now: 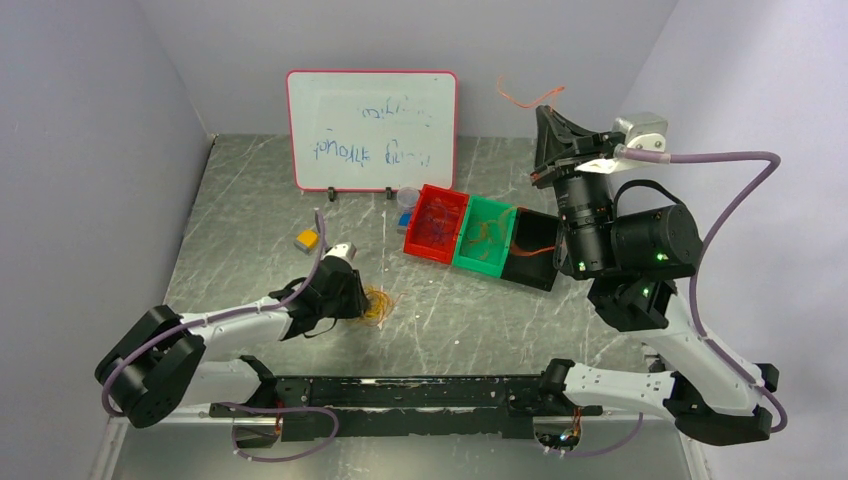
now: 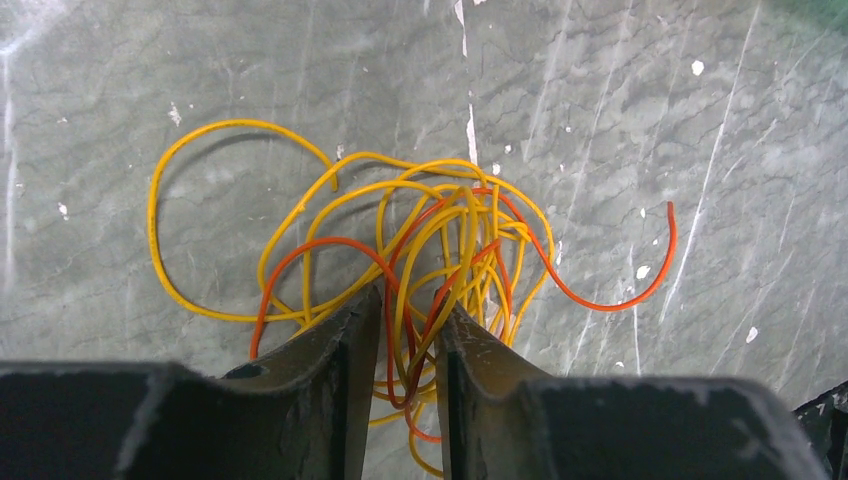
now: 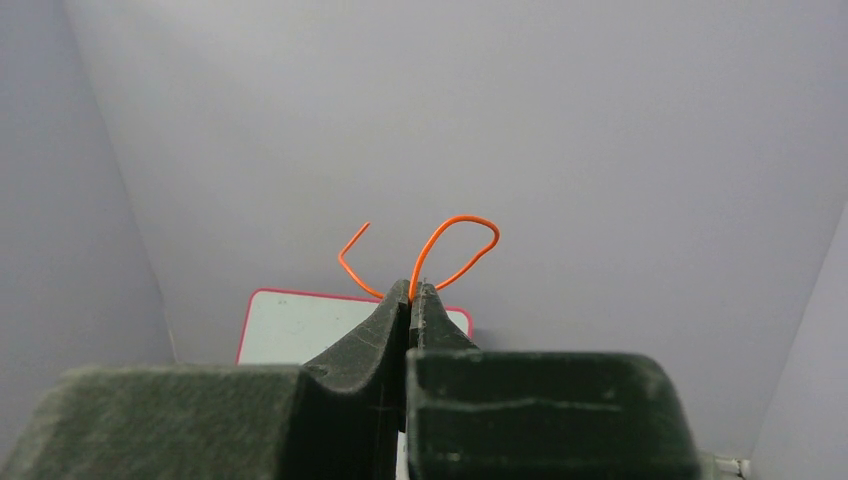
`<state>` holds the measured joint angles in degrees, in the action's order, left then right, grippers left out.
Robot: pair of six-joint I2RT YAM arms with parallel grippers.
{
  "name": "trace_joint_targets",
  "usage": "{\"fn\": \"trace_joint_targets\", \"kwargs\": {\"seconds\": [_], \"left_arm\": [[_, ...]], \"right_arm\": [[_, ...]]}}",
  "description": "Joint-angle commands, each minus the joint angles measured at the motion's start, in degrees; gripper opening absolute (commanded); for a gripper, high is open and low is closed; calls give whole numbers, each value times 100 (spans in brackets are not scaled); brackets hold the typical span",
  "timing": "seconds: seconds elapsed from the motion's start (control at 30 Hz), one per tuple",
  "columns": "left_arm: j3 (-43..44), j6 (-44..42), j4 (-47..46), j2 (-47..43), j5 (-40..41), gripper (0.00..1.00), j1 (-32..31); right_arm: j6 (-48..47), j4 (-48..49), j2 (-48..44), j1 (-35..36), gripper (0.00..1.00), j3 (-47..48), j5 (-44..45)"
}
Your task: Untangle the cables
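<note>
Light, springy cables (image 2: pixel 462 215) sit between the left gripper's (image 2: pixel 412 305) parted fingers, probably best pinched at a free end; right gripper (image 3: pixel 410 290) clamps an orange strand (image 3: pixel 465 218).

even diffuse light; faint soft shadows; top cam slightly soft; wrist cams' fg blurry

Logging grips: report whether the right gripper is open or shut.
Shut. The right gripper has its jaws pressed together, pinching an orange cable that loops out above.

My top cam looks down on the whole counter (image 1: pixel 470 330), L wrist cam hangs close over the cables (image 2: pixel 468 230) top also sees, R wrist cam faces the shared whiteboard (image 3: pixel 300 325).
</note>
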<state>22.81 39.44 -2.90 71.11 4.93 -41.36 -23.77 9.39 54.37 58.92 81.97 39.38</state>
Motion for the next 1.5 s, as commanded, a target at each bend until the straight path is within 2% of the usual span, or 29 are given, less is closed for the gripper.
{"fn": "trace_joint_targets", "kwargs": {"seconds": [0.0,0.17,0.4,0.6,0.77,1.0,1.27,1.37,1.47], "left_arm": [[-20,-41,401,-137,185,33,-19],[76,-50,550,-290,238,33,-12],[511,-244,1091,-982,492,45,-19],[888,-437,1542,-1362,697,52,-12],[956,-511,1570,-1463,686,56,-15],[796,-487,1498,-1382,613,55,-19],[634,-495,1455,-1406,501,53,-12],[598,-468,1456,-1427,510,53,-13],[585,-439,1458,-1427,510,52,-17]], "right_arm": [[-270,159,-36,-21,0,158,126],[-178,-81,44,-21,0,273,119],[-17,-677,174,-29,0,359,195],[139,-1055,249,-22,0,305,237],[464,-1312,305,-25,0,174,167],[991,-1459,419,-23,0,-141,170],[860,-1342,718,-106,0,-587,636],[959,-1418,851,-354,0,-667,565],[1309,-1586,931,-921,0,-739,-47]]}}
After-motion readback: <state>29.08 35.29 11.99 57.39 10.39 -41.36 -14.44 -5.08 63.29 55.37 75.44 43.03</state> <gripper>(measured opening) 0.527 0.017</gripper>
